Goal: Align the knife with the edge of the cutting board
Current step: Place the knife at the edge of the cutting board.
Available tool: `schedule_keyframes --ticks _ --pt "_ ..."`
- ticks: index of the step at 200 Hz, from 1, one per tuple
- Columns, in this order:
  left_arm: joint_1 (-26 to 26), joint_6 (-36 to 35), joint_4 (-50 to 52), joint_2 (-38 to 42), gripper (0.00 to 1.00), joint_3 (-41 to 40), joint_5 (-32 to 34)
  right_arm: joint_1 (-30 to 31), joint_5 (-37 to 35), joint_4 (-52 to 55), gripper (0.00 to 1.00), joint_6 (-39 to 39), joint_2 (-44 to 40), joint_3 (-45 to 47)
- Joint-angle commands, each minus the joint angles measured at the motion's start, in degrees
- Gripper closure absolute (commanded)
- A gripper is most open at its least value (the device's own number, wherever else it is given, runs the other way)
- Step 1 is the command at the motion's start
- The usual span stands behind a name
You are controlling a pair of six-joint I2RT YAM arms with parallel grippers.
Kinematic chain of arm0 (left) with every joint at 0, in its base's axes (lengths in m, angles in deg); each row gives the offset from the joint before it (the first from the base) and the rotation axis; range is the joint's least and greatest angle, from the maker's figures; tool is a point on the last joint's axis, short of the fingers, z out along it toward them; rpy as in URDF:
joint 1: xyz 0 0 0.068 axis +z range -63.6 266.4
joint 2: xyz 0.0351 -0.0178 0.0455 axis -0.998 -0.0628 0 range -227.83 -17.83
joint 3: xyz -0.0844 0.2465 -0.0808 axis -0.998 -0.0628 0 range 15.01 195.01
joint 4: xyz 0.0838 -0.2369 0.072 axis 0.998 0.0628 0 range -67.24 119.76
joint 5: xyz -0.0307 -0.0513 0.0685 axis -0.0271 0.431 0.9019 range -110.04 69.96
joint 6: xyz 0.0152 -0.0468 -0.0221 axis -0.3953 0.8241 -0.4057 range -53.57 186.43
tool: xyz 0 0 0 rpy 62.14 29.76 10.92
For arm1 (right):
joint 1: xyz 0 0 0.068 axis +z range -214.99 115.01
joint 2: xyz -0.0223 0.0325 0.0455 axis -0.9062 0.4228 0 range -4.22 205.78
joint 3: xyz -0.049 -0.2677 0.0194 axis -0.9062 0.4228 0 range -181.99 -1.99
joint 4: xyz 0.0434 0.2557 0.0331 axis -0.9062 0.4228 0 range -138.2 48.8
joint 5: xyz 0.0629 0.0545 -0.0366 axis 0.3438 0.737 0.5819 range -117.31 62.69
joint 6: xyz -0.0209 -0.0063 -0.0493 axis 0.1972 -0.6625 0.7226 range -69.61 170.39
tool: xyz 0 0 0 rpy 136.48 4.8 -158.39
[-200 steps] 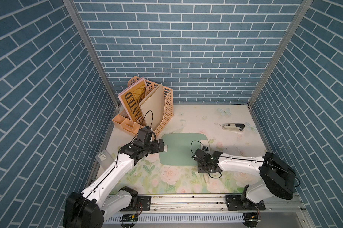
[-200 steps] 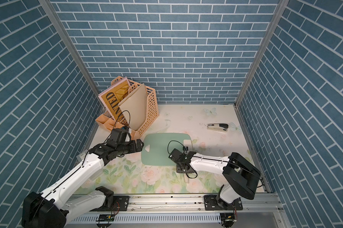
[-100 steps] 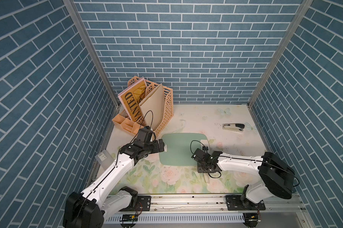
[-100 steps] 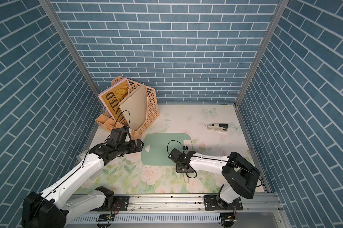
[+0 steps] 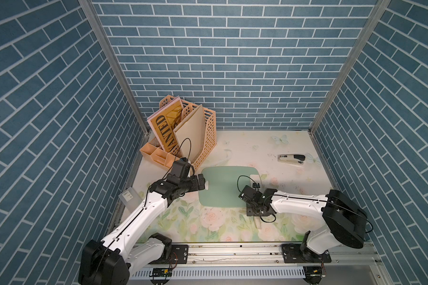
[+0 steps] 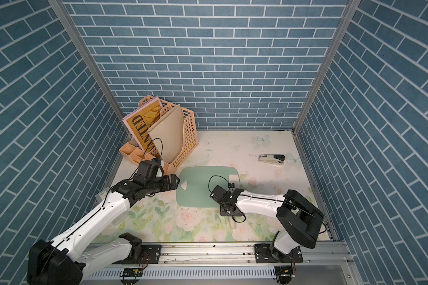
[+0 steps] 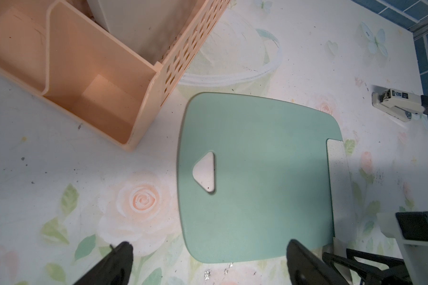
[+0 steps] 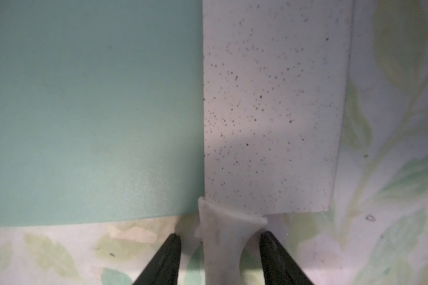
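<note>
Speckled white cleaver-style knife [image 8: 272,111] lies along the edge of the flat mint-green cutting board [image 8: 92,111]; right tool [image 8: 220,238], released, straddles its handle [image 8: 229,222], lower centre; left tool [image 7: 209,244] open.

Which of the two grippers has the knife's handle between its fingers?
The right gripper: its open jaws straddle the knife handle, gaps on both sides. The left gripper sits open by the cutting board's hole end, holding nothing.
</note>
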Motion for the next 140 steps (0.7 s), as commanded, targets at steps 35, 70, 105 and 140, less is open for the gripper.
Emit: schedule_keyframes --ticks 35,70,105,140 --pt "-0.4 -0.5 0.7 0.8 0.00 -0.6 0.2 -0.2 -1.2 2.6 0.43 1.3 -1.9 -1.3" --pt "-0.6 -0.5 0.7 0.7 0.00 -0.6 0.4 -0.2 -1.8 3.4 0.43 1.5 -3.9 -1.7" --pt "-0.6 -0.5 0.7 0.5 0.01 -0.6 0.4 -0.2 -0.6 3.8 0.43 1.8 -7.6 -3.0" --pt "-0.7 -0.5 0.7 0.9 0.00 -0.6 0.5 -0.2 -4.1 9.0 0.43 3.6 -12.0 -9.6"
